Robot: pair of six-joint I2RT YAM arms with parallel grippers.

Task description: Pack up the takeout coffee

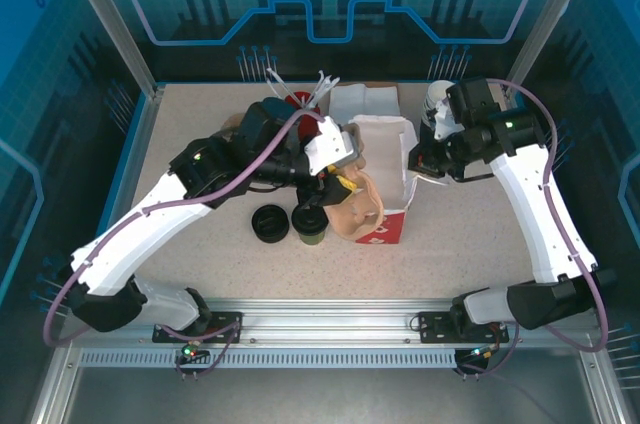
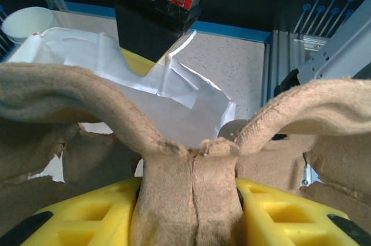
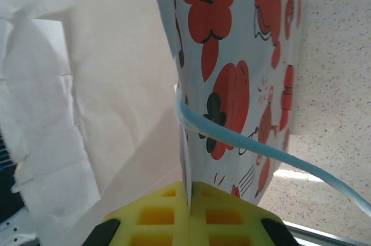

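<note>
The takeout coffee (image 1: 312, 225), a small olive-green cup with a black lid, stands on the table just left of a tan pulp cup carrier (image 1: 362, 206). My left gripper (image 1: 344, 170) is shut on the carrier's central ridge (image 2: 194, 170), holding it at the mouth of a white paper bag (image 1: 390, 227) printed with red figures. My right gripper (image 1: 416, 166) is shut on the bag's rim (image 3: 184, 159), holding it open. The bag's white inside (image 2: 174, 112) lies just beyond the carrier. The right gripper's black body (image 2: 156, 20) shows across the bag in the left wrist view.
A low stack of black lids (image 1: 268, 223) sits left of the coffee. Lidless white-lined cups (image 1: 438, 109) stand at the back right. White napkins (image 1: 365, 99) and thin sticks (image 1: 300, 92) lie at the back. The bag's blue handle (image 3: 278, 156) loops beside my right fingers.
</note>
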